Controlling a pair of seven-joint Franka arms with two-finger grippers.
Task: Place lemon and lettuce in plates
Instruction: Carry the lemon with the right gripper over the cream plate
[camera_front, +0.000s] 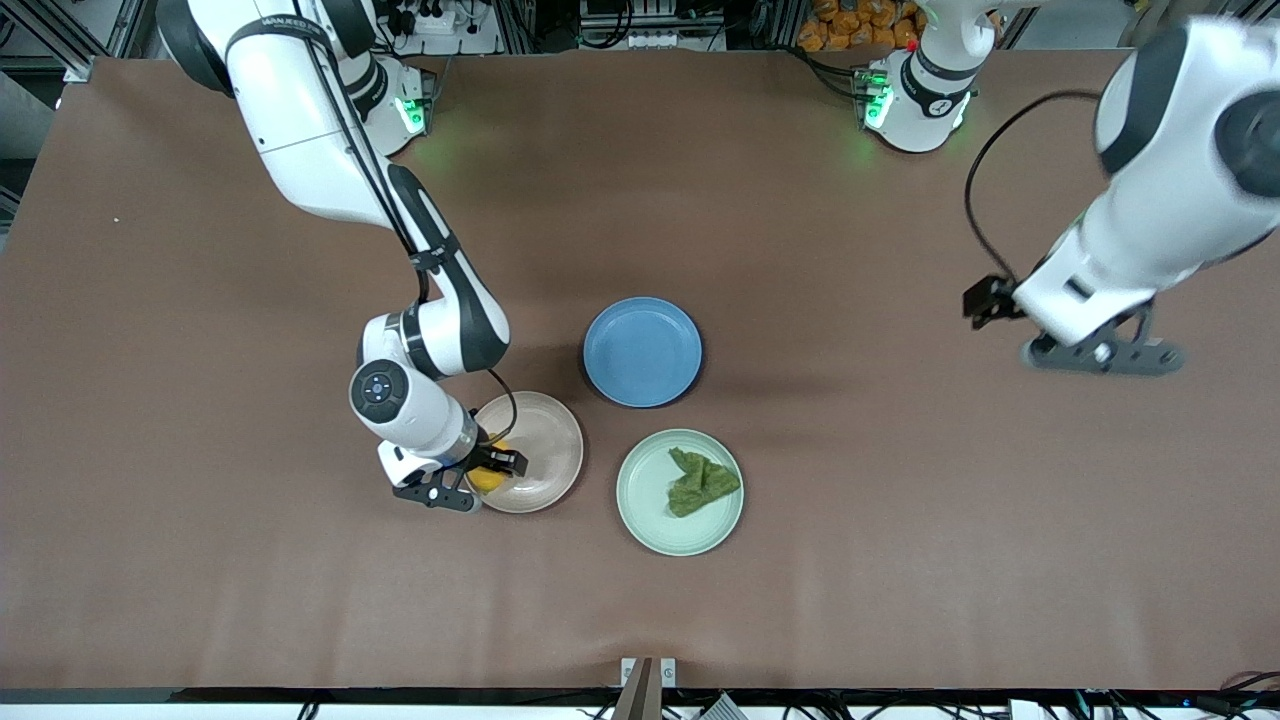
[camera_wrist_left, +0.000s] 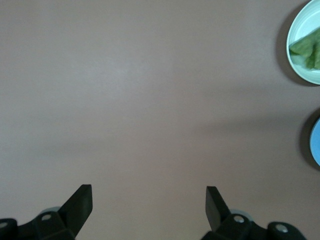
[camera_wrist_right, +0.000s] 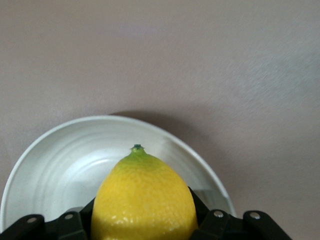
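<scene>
I have the right gripper down over the edge of the beige plate, at the rim on the right arm's end, and its jaws are closed around the lemon. In the right wrist view the lemon sits snug between the jaws with its green-tipped end pointing out over the plate's bowl, so the fruit is above the plate or very nearly resting in it; I cannot tell whether it touches the surface yet. The lettuce already lies in the mint green plate, which sits beside the beige one, toward the left arm's end of the worktop, so I judge that half of the job done. The blue plate stands bare, farther from the front camera than the other two. My left gripper waits over bare worktop well apart from the plates, jaws spread wide with nothing between them; its wrist view catches only the edges of the mint green plate with the lettuce and of the blue plate. So I am at the lemon's set-down. The next move, as I read it, calls for carrying the lemon a touch farther over the bowl, lowering until it rests, then opening the jaws gently so it does not roll off the rim.
</scene>
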